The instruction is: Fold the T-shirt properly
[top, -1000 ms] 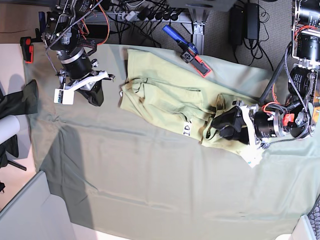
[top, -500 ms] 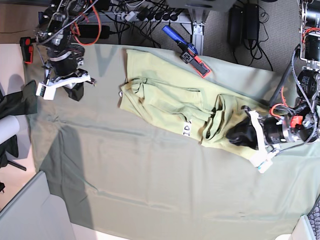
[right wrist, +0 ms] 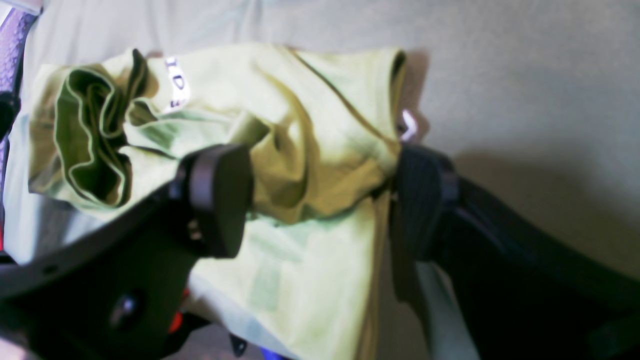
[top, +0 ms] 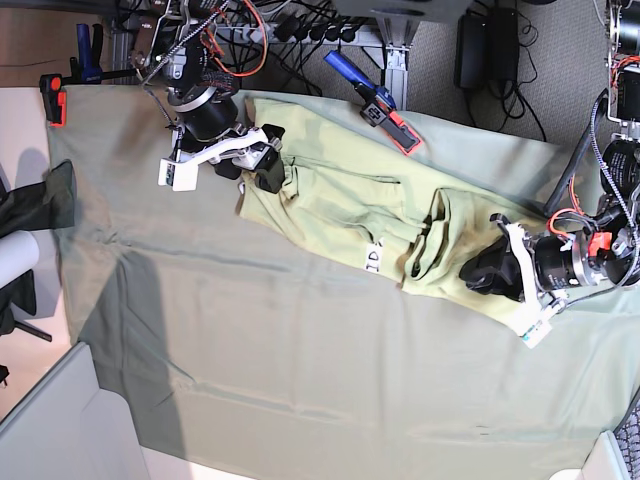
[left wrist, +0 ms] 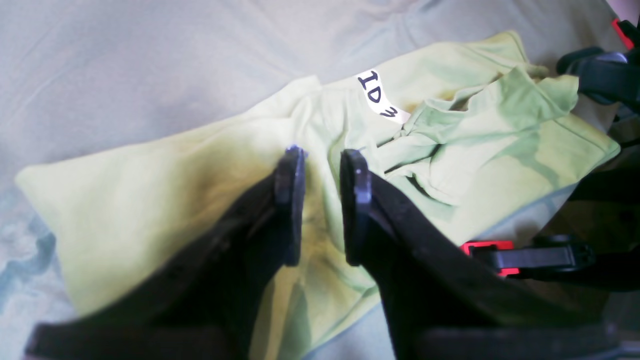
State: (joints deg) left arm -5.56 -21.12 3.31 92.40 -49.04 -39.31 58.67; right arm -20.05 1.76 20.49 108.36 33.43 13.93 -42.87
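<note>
The pale yellow-green T-shirt (top: 340, 200) lies crumpled on the grey-green table cloth (top: 300, 370), running from back left to middle right. Its white tag (top: 373, 260) reads "ID3". At the shirt's right end, my left gripper (top: 475, 275) lies low; in the left wrist view the left gripper (left wrist: 322, 200) has its jaws narrowly apart, above the T-shirt (left wrist: 150, 200), gripping nothing. My right gripper (top: 262, 165) is over the shirt's back-left corner. In the right wrist view the right gripper (right wrist: 320, 200) stands wide open, astride a bunched fold of T-shirt (right wrist: 320, 125).
A blue and red clamp (top: 375, 100) lies on the cloth's back edge just behind the shirt. A red clamp (top: 55, 100) holds the back-left corner. Dark fabric (top: 40, 200) hangs off the left edge. Cables and power bricks crowd the back.
My right arm swung from the far left over to the shirt's back-left corner and its jaws opened wide. My left gripper stayed above the shirt without gripping it and drew back slightly to the right.
</note>
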